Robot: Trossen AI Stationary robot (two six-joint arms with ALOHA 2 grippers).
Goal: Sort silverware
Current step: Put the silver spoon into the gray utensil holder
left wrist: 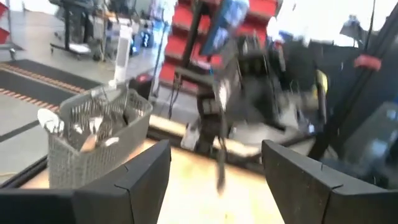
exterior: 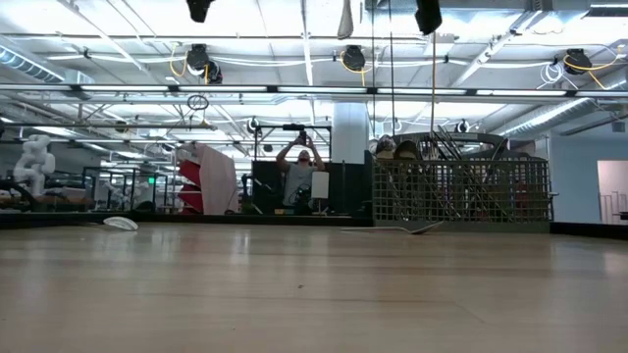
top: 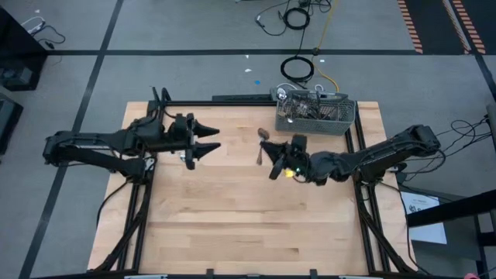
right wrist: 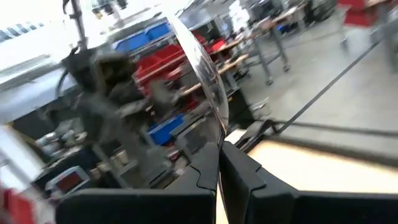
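My right gripper (top: 270, 157) (right wrist: 219, 149) hovers over the table's middle, left of the basket, shut on one slender shiny piece of silverware (right wrist: 202, 74) (top: 260, 143). The same piece shows in the left wrist view as the silverware (left wrist: 219, 143). My left gripper (top: 215, 139) (left wrist: 216, 152) stands open and holds nothing, level and pointing at the right gripper from the table's left. The grey wire-mesh basket (top: 316, 112) (left wrist: 93, 134) stands at the far right with several more pieces standing in it. Two loose pieces lie flat on the table: a spoon (exterior: 121, 223) and a piece (exterior: 392, 228) before the basket. My right gripper pinches the piece of silverware near its middle (right wrist: 217, 138) between its two shut fingers, which come in about level from the table's right. The piece sticks out past the fingertips and stands roughly upright, its lower end (exterior: 345, 25) high above the table and lifted clear.
Bare wooden tabletop (top: 248, 225) fills the near half. Black frame rails (top: 139, 217) run along the table's sides. Cables (top: 298, 70) lie on the floor beyond the far edge. A person (exterior: 300, 176) stands in the room behind.
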